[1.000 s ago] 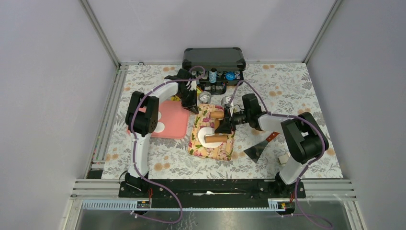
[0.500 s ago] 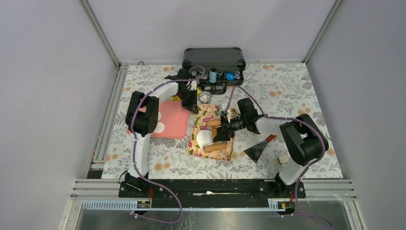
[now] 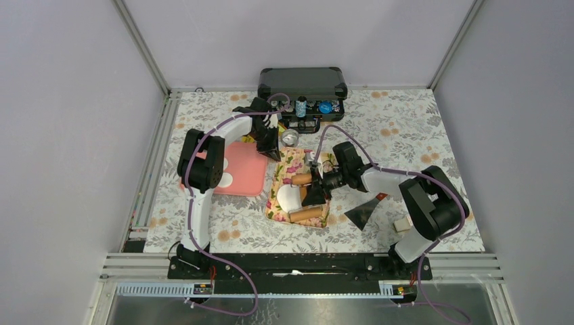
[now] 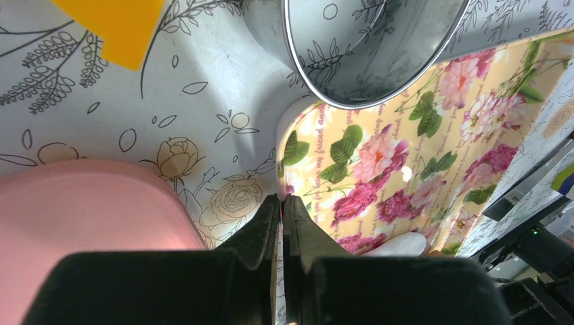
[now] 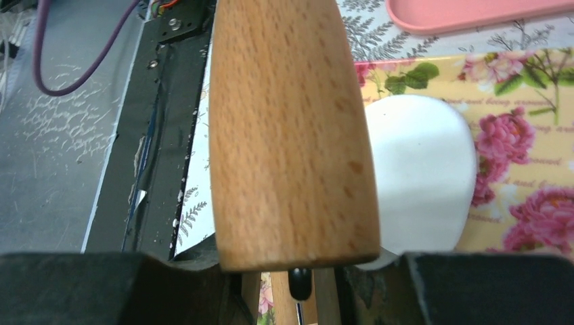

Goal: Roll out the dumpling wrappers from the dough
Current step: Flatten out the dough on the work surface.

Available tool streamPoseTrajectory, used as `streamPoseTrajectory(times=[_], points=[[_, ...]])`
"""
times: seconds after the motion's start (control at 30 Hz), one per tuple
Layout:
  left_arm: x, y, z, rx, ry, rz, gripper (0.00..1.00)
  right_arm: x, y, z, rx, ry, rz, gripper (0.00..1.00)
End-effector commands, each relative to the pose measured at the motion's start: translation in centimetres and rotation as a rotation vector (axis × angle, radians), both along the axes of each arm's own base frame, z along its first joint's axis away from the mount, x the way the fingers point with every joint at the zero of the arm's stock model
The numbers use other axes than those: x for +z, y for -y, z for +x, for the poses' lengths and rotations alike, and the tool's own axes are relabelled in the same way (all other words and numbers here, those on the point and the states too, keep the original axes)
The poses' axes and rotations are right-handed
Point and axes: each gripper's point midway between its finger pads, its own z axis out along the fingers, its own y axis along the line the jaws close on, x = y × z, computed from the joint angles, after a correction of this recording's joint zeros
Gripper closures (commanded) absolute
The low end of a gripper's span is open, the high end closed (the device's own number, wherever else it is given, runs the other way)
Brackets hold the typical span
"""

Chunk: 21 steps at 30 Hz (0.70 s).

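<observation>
Right fingers [image 5: 487, 288] are clasping the rolling pin [image 5: 291, 135] mid-length over a soft, tearable wrapper [image 5: 423, 169]; left fingers [image 4: 260, 230] are resting clenched.

Top cam: right gripper [image 3: 315, 196] was clamped across the rolling pin [image 3: 306, 214] at frame centre, with wood showing above and below it. Pin sat on the floral board [image 3: 279, 212]. A flat white dumpling wrapper [image 3: 289, 198] lay on the board just left of the gripper. Left gripper [image 3: 271, 152] pointed down near the board's upper-left corner, silver tin [image 3: 290, 137] just right of it. Pink tray [image 3: 245, 170] lay left of the board, with white dough pieces [image 3: 226, 180] on its lower-left part, partly behind the left arm. Black case [image 3: 302, 81] at top centre. Scraper [image 3: 361, 214] and small white block [image 3: 402, 223] lay lower right, apart from the board.
</observation>
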Motion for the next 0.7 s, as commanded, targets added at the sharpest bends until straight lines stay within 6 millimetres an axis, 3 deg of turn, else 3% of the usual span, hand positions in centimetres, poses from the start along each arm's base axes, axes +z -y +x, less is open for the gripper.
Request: streamPoseTrajectory(times=[0.0, 0.13, 0.23, 0.43, 0.67], points=[[-0.1, -0.6, 0.3, -0.013, 0.023, 0.048, 1.0, 2.1, -0.5, 2.4, -0.14, 0.055, -0.06, 1.0], [-0.1, -0.7, 0.3, -0.017, 0.029, 0.058, 1.0, 7.9, -1.8, 3.8, -0.192, 0.105, 0.061, 1.0], [0.0, -0.7, 0.2, -0.021, 0.033, 0.064, 1.0, 9.9, -2.8, 4.5, -0.217, 0.081, 0.09, 1.0], [0.2, -0.5, 0.1, -0.019, 0.035, 0.074, 1.0, 6.6, -4.9, 5.1, -0.258, 0.112, -0.024, 1.0], [0.2, -0.5, 0.2, -0.014, 0.039, 0.08, 1.0, 5.2, -6.4, 3.2, -0.256, 0.12, -0.15, 1.0]])
